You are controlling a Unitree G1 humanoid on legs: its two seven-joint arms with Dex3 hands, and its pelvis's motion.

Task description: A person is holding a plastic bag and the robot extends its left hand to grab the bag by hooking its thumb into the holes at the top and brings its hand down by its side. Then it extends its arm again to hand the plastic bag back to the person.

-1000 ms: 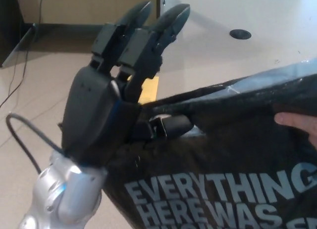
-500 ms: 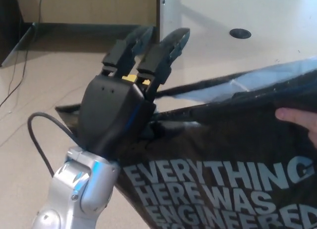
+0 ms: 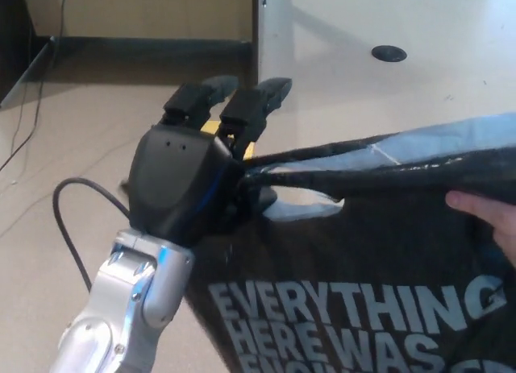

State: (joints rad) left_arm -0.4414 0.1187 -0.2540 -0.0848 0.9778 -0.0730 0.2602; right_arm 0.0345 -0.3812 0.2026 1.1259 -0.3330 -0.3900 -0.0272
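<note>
While the person's hand (image 3: 484,216) holds the right end, the left hand (image 3: 189,176) at middle left seems to hook its thumb into the top of the bag (image 3: 379,260), two fingers sticking out straight. Lowering it and giving it back are left. The bag is black, thin, crinkly plastic with big pale letters.

The left hand (image 3: 189,176) is seen from behind, its two fingers (image 3: 250,107) stretched forward over the top edge of a black bag (image 3: 363,260) — the thumb appears to be hooked into the bag's opening, though it is mostly hidden. White lettering is printed on the bag. At the right edge, the bag is held by a person's hand (image 3: 488,220). A black cable (image 3: 72,228) is looped beside the silver wrist.
</note>
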